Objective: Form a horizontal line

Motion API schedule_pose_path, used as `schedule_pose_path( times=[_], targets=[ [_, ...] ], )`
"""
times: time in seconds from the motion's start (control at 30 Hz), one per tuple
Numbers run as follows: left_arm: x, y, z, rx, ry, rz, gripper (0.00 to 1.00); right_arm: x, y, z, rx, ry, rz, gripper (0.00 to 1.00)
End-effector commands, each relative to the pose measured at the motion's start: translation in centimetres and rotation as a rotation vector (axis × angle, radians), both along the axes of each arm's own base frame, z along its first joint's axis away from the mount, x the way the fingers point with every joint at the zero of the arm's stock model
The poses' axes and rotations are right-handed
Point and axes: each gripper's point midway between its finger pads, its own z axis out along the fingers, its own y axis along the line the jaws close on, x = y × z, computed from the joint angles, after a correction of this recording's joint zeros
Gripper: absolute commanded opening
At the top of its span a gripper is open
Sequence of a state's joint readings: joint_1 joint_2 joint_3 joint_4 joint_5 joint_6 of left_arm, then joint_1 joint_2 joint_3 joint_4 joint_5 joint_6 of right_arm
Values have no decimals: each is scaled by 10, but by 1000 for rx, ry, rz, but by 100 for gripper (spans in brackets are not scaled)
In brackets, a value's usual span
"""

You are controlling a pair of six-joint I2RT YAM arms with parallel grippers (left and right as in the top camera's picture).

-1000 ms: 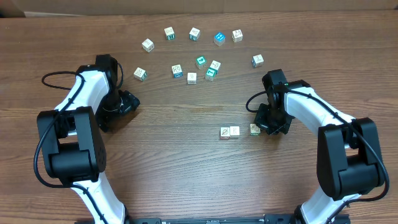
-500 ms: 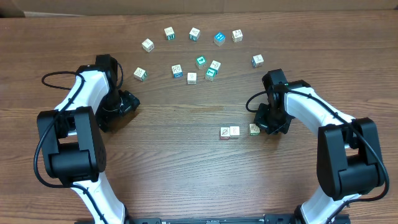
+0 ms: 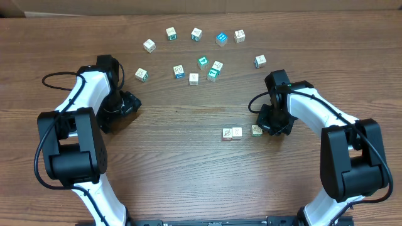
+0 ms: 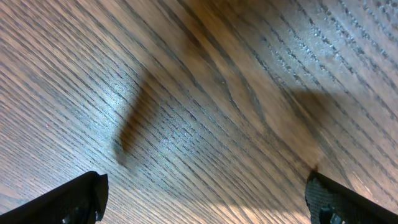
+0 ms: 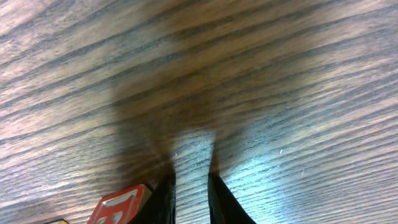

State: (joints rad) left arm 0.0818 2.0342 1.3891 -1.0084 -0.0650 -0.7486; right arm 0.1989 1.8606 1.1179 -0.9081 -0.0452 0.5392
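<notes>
The horizontal line (image 3: 232, 133) is two small pale cubes touching side by side right of the table's middle. A third cube (image 3: 257, 130), with a tan-green top, lies a small gap to their right. My right gripper (image 3: 269, 127) is low on the table, right against that cube's right side. In the right wrist view its fingers (image 5: 191, 199) are nearly together with only bare wood between them. A red-faced cube (image 5: 118, 205) sits just outside the left finger. My left gripper (image 3: 129, 103) rests at the left, far from the cubes. It is wide open (image 4: 208, 205) over bare wood.
Several loose picture cubes lie scattered along the far side, from a cube (image 3: 149, 44) at the left to another (image 3: 260, 60) at the right, with teal ones (image 3: 203, 62) in between. A black cable (image 3: 56, 78) loops beside the left arm.
</notes>
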Motion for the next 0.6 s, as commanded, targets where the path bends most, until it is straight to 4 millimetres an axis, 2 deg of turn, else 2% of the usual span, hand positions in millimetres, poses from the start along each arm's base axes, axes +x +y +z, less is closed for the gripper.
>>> schedule_pose_path(
  times=[0.0,0.57],
  targets=[
    [-2,2,1,19,3,-17,99,-5,0,-2,1,6,-1,16],
    [-2,2,1,19,3,-17,100,-4,2,-2,13,3,-2,16]
  ],
)
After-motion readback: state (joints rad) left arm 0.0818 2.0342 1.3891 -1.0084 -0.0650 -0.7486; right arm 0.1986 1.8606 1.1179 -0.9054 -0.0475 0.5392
